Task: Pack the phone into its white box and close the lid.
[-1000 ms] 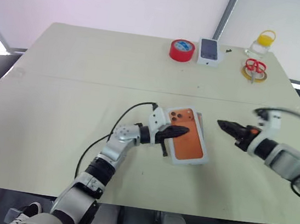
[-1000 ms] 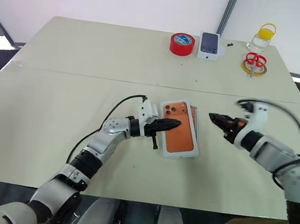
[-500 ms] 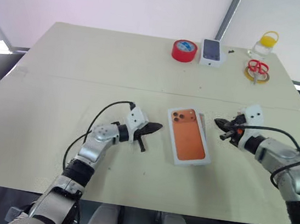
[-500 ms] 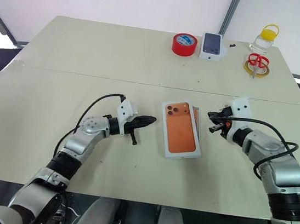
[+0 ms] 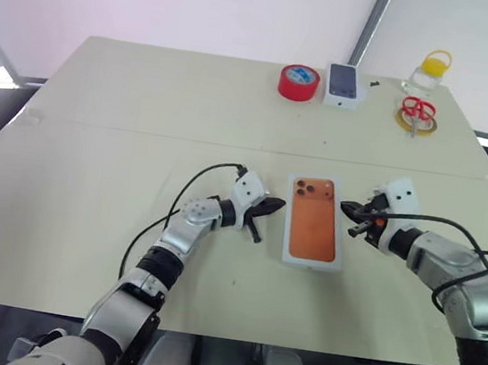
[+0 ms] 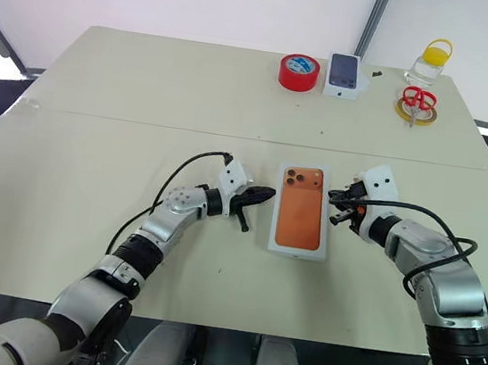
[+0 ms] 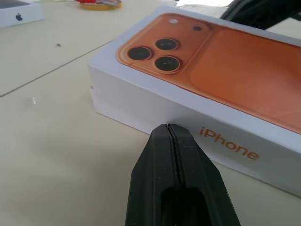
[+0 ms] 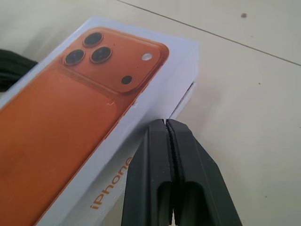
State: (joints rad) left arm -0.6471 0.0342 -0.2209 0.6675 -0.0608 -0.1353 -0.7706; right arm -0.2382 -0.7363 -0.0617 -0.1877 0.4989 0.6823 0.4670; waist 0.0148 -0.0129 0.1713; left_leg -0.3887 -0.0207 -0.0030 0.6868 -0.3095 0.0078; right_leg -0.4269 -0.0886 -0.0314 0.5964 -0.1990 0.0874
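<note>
Looking down from the head camera, you see a pale table with a closed white box lying flat near its middle. Its lid is on and carries an orange picture of a phone's back with three lenses; whether the phone is inside cannot be told. Your left gripper lies just beside the box's left long edge, fingers pressed together. Your right gripper sits at the opposite long edge, also pressed together, holding nothing. Along the far edge stand a red tape roll, a small white box printed with a dark phone, red-handled scissors on a yellow ring, and a clear jar with a yellow cap.

From the left wrist, the closed fingers point at the box's side wall, tip just short of it or touching; you cannot tell which. Orange lettering runs along that wall.

From the right wrist, the closed fingers point at the other side wall, near the lens corner, where the lower tray's edge peeks out beneath the lid.
</note>
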